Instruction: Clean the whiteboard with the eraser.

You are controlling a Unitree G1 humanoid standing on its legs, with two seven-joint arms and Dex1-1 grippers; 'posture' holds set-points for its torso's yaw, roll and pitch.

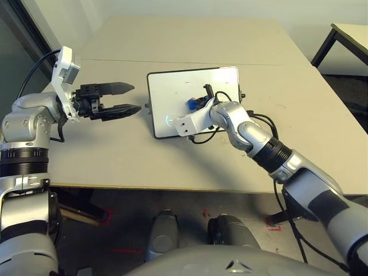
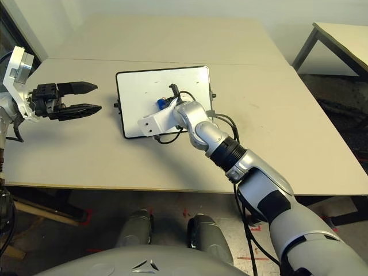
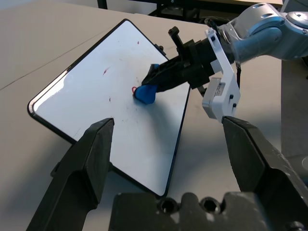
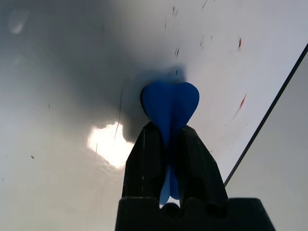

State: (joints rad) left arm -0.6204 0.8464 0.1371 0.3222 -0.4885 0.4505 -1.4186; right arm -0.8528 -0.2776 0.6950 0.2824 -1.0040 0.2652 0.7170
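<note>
- Reaches forward with the left arm (image 1: pixel 26 172) at the left side and the right arm (image 1: pixel 287 172) slanting in from the right, with black cables (image 1: pixel 280 201) hanging beside the latter.
- Shows dark floor (image 1: pixel 184 201) with red marks below the near edge of a pale table (image 1: pixel 103 161).
- Holds the left gripper (image 1: pixel 137 97) above the table, to the left of the whiteboard (image 1: pixel 172 103), fingers wide apart and nothing between them.
- Has the right gripper (image 4: pixel 168 126) closed on the blue eraser (image 4: pixel 171 101), gripping its narrow middle, with one rounded end sticking out past the fingertips.
- Places the eraser over the face of the whiteboard, inside the black frame; cannot tell whether touching the surface.
- Lies slightly turned on the table, as a whiteboard with rounded corners and side knobs, dotted with small red marks (image 3: pixel 106 70) and thin dark marks (image 4: pixel 120 106).
- Extends well beyond the whiteboard to the table's far edge, with another table (image 1: pixel 356 34) at the far right.
- Ends at a pale wall (image 1: pixel 201 8) behind.
</note>
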